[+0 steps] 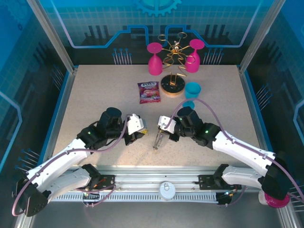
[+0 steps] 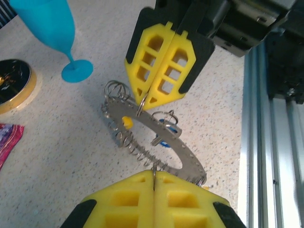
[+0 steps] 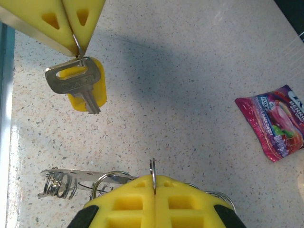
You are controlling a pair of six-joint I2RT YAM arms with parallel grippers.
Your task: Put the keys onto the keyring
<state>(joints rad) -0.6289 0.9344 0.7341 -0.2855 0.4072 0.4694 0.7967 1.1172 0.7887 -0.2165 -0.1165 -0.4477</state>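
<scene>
The keyring [image 2: 190,161], a flat grey ring with wire loops on its rim, hangs tilted just above the table. My right gripper [image 3: 153,176] is shut on one of its wire loops; it also appears in the left wrist view as the right gripper [image 2: 144,100] and from above as the right gripper [image 1: 164,127]. A blue key [image 2: 167,132] and a yellow tag [image 2: 127,122] show at the ring. My left gripper [image 3: 78,51] is shut on the small split ring of a grey key [image 3: 80,88] with a yellow tag, which dangles below it. From above, the left gripper [image 1: 141,127] faces the keyring [image 1: 158,140].
A purple candy bag [image 1: 149,91] lies behind the grippers. Further back stand a round wooden rack base [image 1: 172,86] with a wire rack, two pink goblets [image 1: 155,59], and a blue goblet [image 1: 193,89] on its base. The aluminium rail [image 2: 275,142] runs along the near edge.
</scene>
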